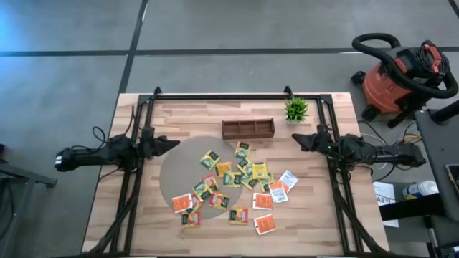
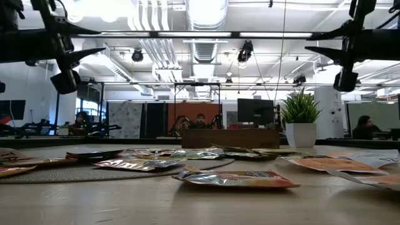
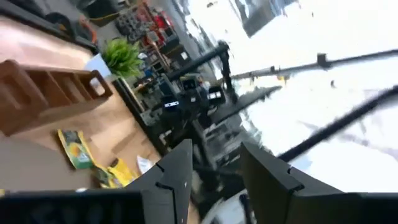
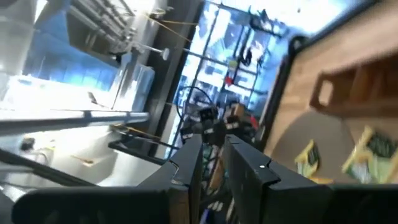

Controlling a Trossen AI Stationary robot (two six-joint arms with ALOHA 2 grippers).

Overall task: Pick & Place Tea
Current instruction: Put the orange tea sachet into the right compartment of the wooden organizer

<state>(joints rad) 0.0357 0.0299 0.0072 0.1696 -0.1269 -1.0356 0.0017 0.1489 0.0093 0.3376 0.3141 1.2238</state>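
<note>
Both arms are hanging above the table, well clear of the surface. The left gripper (image 1: pixel 174 142) is sitting at the left edge of the round grey mat (image 1: pixel 176 168), pointing inward; its fingers (image 3: pixel 171 180) are standing apart with a clear gap between them, nothing held. The right gripper (image 1: pixel 296 138) is waiting at the right side, just below the potted plant (image 1: pixel 295 109); its fingers (image 4: pixel 186 168) are standing nearly parallel with only a narrow slit between them, and nothing is showing in that slit — empty.

The tea sachets (image 1: pixel 231 188) are lying scattered flat across the middle of the table: some resting on the mat, others spilling off its right side onto the bare wood. Yellow-green ones are clustering near the centre, orange-red ones (image 1: pixel 264 224) are lying along the near edge, and white ones (image 1: pixel 283 185) are lying to the right. In the low view the nearest sachet (image 2: pixel 234 179) is lying flat on the table.

The wooden tray (image 1: pixel 247 129) is standing behind the sachets, just left of the plant — its three compartments are showing nothing inside.
</note>
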